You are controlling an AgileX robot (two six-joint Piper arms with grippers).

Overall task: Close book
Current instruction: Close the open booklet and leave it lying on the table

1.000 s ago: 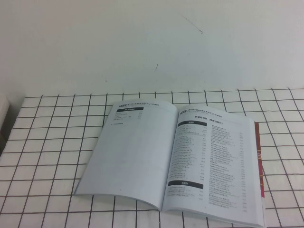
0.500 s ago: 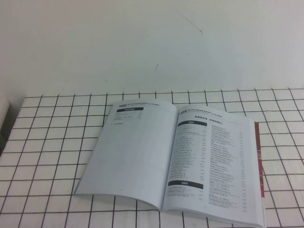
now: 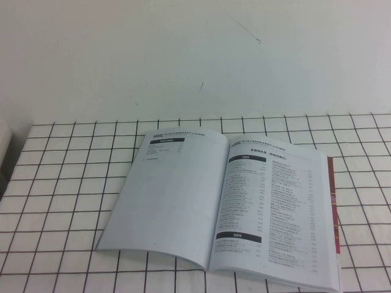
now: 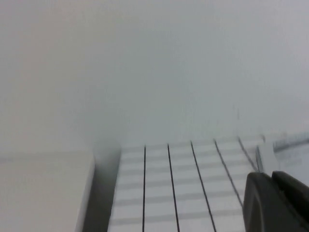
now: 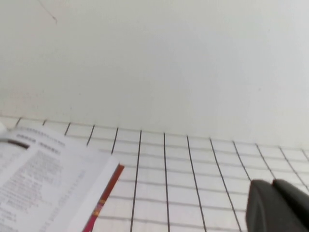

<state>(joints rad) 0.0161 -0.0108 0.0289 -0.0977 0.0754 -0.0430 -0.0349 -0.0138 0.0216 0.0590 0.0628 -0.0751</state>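
Your left hand (image 4: 276,198): only a dark tip shows in its wrist view, left of book (image 3: 220,207); spread or pressed together, can't tell. Right hand (image 5: 277,205): likewise, right of book, state can't tell. Book lies open, pages up, centre-right on gridded bench (image 3: 61,183), red cover edge (image 3: 332,201) at its right. Wall (image 3: 183,55) behind.

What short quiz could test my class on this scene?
1. True or false: the book lies open on the table.
2. The red cover edge shows on the book's: A) left B) right C) far side.
3. The left pincer is off to the book's left, the right pincer off to its right. Does either touch the book?
Key: 1 true; 2 B; 3 no.
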